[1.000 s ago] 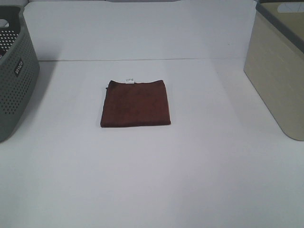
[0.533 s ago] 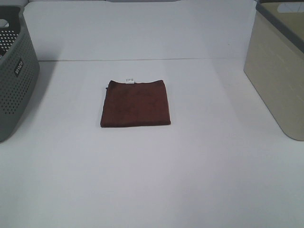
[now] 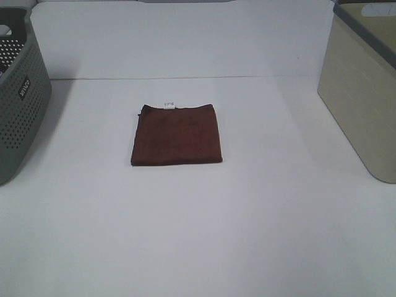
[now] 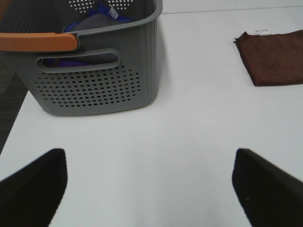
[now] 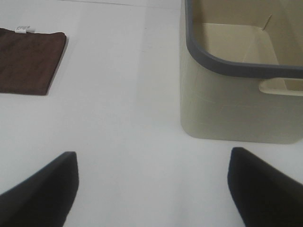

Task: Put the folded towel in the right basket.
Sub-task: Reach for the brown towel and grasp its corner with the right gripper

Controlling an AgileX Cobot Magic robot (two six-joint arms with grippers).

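Note:
A folded dark brown towel with a small white tag lies flat on the white table, in the middle. It also shows in the left wrist view and the right wrist view. The right basket is beige with a grey rim, at the table's right edge; the right wrist view shows it empty. My left gripper is open over bare table beside the grey basket. My right gripper is open over bare table in front of the beige basket. Neither gripper shows in the exterior view.
A grey perforated basket stands at the table's left edge; in the left wrist view it holds blue and grey cloth and has an orange handle. The white table goes on beyond a thin seam.

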